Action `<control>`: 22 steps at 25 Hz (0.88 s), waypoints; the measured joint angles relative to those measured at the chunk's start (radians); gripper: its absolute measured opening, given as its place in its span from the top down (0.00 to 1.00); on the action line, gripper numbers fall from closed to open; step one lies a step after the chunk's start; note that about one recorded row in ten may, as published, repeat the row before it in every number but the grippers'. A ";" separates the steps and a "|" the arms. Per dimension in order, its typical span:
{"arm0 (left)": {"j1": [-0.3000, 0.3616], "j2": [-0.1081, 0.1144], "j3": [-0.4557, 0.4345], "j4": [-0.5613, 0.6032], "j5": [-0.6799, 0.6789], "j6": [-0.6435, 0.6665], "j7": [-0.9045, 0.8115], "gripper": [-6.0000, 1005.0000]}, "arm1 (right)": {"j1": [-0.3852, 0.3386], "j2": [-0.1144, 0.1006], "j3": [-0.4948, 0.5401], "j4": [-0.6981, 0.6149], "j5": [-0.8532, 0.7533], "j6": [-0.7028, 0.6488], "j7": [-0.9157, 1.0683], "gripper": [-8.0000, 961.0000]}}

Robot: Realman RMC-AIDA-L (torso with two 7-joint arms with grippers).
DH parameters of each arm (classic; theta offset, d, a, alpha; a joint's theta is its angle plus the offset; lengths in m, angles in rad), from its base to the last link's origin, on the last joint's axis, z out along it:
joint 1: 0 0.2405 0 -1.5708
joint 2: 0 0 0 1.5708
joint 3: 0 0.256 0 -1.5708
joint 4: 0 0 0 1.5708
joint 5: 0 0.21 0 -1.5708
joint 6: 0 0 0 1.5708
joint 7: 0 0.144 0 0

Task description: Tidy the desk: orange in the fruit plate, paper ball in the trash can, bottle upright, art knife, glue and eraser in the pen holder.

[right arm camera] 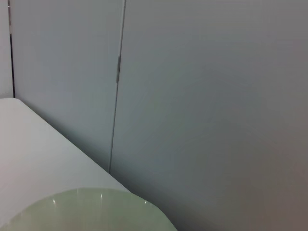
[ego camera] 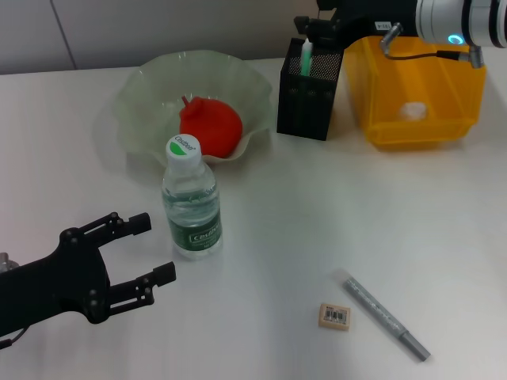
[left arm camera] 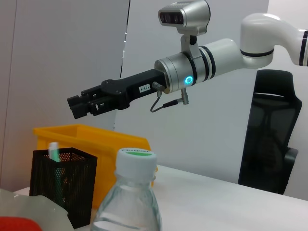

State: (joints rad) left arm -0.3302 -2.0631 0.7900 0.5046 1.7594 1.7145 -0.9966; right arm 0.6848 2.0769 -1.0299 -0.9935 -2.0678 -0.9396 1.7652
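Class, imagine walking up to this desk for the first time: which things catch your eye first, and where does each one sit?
The bright yellow plastic bin at the far right, with the right gripper over the black mesh pen holder beside it. Next, the red-orange fruit in the pale green wavy plate, far left of centre. In front of it stands the clear water bottle, upright, with the open left gripper just beside it.

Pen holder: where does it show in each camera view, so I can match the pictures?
Head view: the pen holder stands at the back, between the fruit plate and the yellow trash can, under the right gripper.
Left wrist view: pen holder low, beside the bottle.
Right wrist view: not in it.
Shared landmark: the yellow trash can.
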 joint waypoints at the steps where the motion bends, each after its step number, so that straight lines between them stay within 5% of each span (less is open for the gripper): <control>1: 0.000 0.000 0.000 0.000 0.000 0.000 0.000 0.20 | 0.000 0.000 0.000 0.000 0.000 0.000 0.000 0.61; 5: 0.004 0.001 0.000 0.004 0.000 0.006 0.000 0.20 | -0.027 -0.002 -0.008 -0.098 -0.037 -0.066 0.106 0.44; 8: 0.008 0.002 0.000 0.009 -0.001 0.012 -0.001 0.20 | -0.035 -0.003 -0.029 -0.284 -0.201 -0.256 0.375 0.32; 13: 0.005 0.003 0.000 0.008 -0.002 0.013 0.001 0.20 | 0.021 -0.003 -0.109 -0.442 -0.420 -0.532 0.614 0.30; 22: 0.003 0.003 0.011 0.009 0.005 0.013 0.002 0.20 | 0.147 0.001 -0.294 -0.384 -0.509 -0.845 0.721 0.30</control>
State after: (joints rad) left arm -0.3276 -2.0603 0.8011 0.5133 1.7645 1.7278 -0.9950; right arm 0.8316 2.0775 -1.3235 -1.3777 -2.5765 -1.7849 2.4865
